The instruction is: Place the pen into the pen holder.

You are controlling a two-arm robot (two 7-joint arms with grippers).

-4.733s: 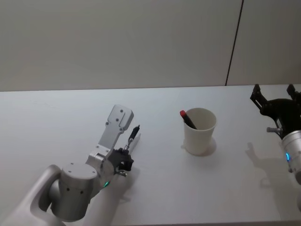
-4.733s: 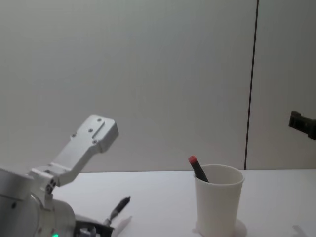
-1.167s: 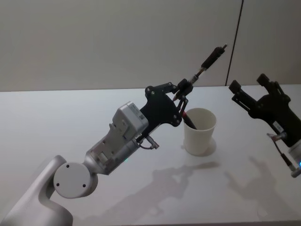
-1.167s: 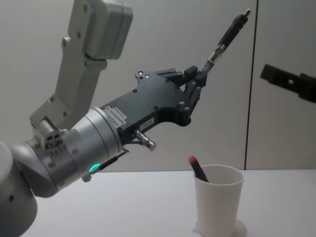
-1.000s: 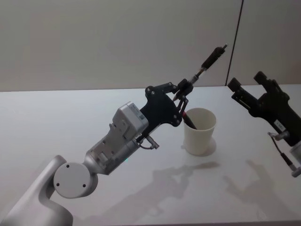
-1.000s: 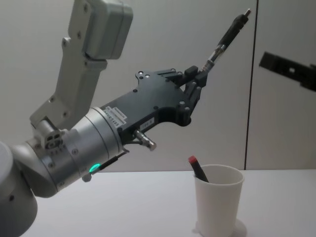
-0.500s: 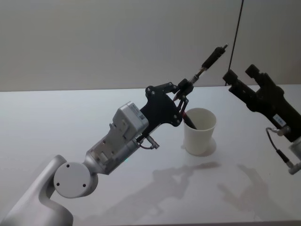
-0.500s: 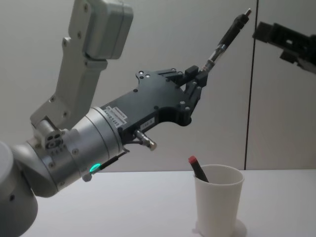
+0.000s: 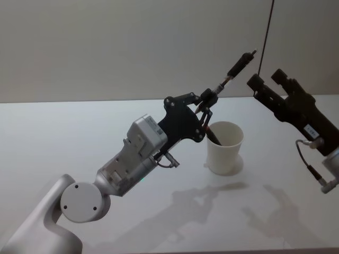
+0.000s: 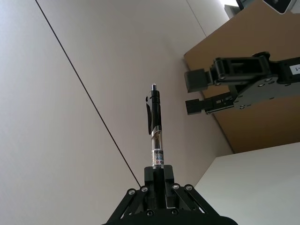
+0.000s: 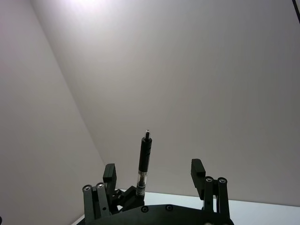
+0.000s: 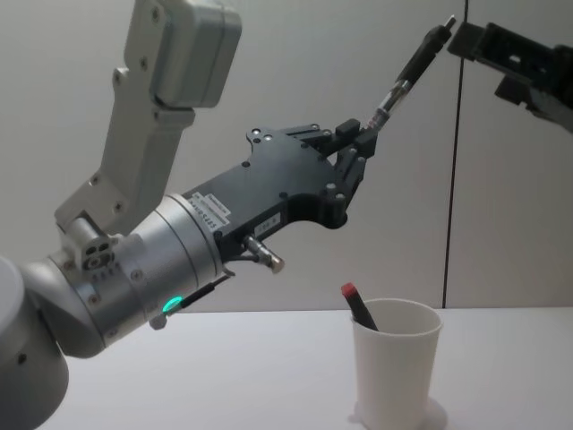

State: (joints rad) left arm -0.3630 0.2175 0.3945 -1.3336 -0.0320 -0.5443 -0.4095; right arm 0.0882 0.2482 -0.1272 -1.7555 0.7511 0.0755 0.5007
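One slim black-and-clear pen (image 9: 234,68) sits pinched in the left end effector (image 9: 207,100), raised above the white paper cup pen holder (image 9: 224,147) on the tabletop (image 9: 63,137). Right end effector (image 11: 155,178), fingers spread wide, frames the pen's tip; chest view cuts it off.

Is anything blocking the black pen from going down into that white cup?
Nothing visible does. The left gripper holds the pen up in open air above the pen holder, whose mouth is open apart from a red-capped pen leaning inside.
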